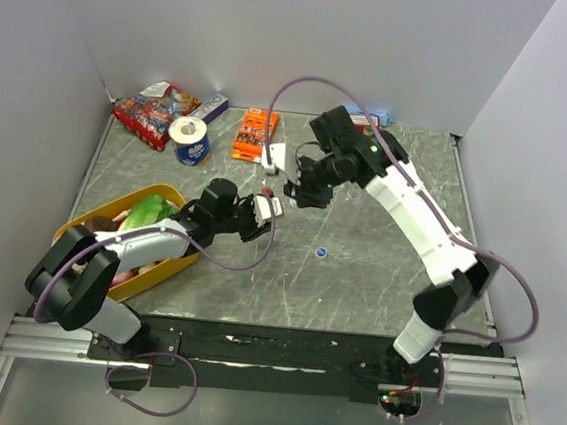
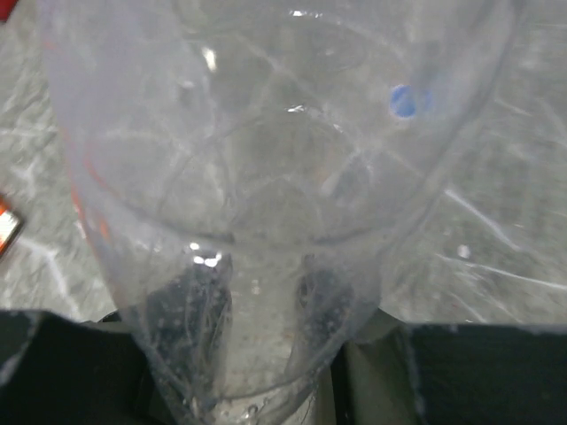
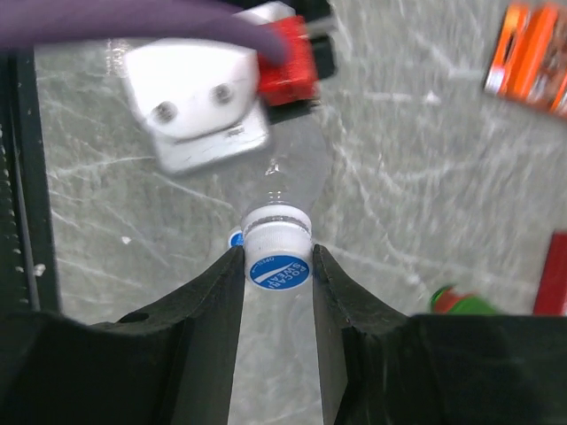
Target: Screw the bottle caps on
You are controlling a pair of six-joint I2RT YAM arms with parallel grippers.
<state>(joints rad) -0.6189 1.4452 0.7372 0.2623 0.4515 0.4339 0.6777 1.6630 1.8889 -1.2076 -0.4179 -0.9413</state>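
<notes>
Closest in, one clear bottle [image 2: 266, 204] fills your left wrist view, clamped in your left gripper [image 1: 267, 209]. Your right gripper [image 3: 277, 255] pinches one blue cap [image 3: 278, 268] that sits on the bottle's neck, held above the table [image 1: 377, 282]. You have two caps in view. The other cap [image 1: 321, 251] lies loose on the table, apart from both grippers.

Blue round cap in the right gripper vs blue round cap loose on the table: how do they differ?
The gripped blue cap sits on the clear plastic bottle's mouth, off the table, pinched by the right gripper. The loose blue cap lies flat on the grey table, top up, untouched. Both are small, round and blue.
</notes>
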